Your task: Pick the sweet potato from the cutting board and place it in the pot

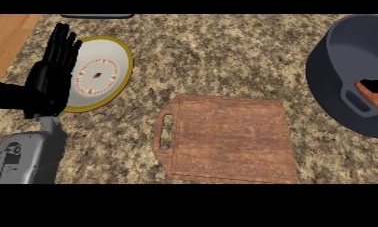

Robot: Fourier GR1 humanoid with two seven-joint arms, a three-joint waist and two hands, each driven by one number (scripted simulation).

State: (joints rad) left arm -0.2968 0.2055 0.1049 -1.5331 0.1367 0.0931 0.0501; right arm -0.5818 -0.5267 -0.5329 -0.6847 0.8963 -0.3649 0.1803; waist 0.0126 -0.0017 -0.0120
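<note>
the sweet potato (367, 90) is seen inside the dark pot (332, 83) at the right edge. the cutting board (230, 138) lies bare at centre. the left hand (53, 73) is held open, fingers straight, holding nothing, beside a yellow-rimmed plate (111, 53).

Stone, wood, dark metal and glaze, as we see them

We see a speckled, granite-like tabletop (221, 56) under a reddish-brown cutting board (229, 141) of matt, grainy wood; right of the board, a dark grey pot (332, 86) looks like smooth matt metal; left of the board, a white plate (103, 73) with a yellow rim looks smoothly glazed, and the left hand (52, 76) is matt black.
</note>
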